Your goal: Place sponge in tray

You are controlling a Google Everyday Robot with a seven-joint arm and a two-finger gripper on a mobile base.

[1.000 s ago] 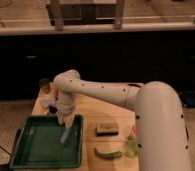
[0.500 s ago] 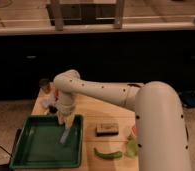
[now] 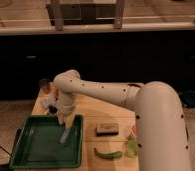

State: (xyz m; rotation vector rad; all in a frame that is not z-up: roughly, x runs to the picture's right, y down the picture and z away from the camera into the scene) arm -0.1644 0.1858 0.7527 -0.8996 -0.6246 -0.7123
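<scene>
**Entry: sponge placement, release stage**

- Gripper [image 3: 64,124]: carried at the end of the white arm [image 3: 106,92] and pointed down over the right part of the tray. It is partly open; whether the sponge is gripped cannot be told.
- Sponge [image 3: 65,136]: a small pale grey-blue slab, seen directly beneath the gripper. It is slanted and lies within the outline of the tray's rim, near the right wall. Contact with the tray floor cannot be confirmed.
- Tray [image 3: 28,150]: dark green, with a raised rim, set at the front-left of the wooden table [image 3: 103,111].
- Tan block [image 3: 107,129]: dark along the base, set on the table right of the tray and apart from it.
- Green vegetable [image 3: 108,154]: long, laid at the front edge.
- Pale green item [image 3: 131,148]: set just beside the green vegetable.
- Small containers [image 3: 47,92]: grouped at the far-left corner of the table, behind the tray.

**Handling note (judgement):** The task is judged nearly complete, with only the release outstanding.
- The sponge is best lowered until it is low over the tray floor before it is let go, so that bouncing over the near right rim is avoided.
- A slight shift toward the tray's centre is advised.
- The gripper is then best lifted straight up, so that the light slab is not dragged along.

**Markings:** No brand, label or writing can be read on any listed item.
</scene>
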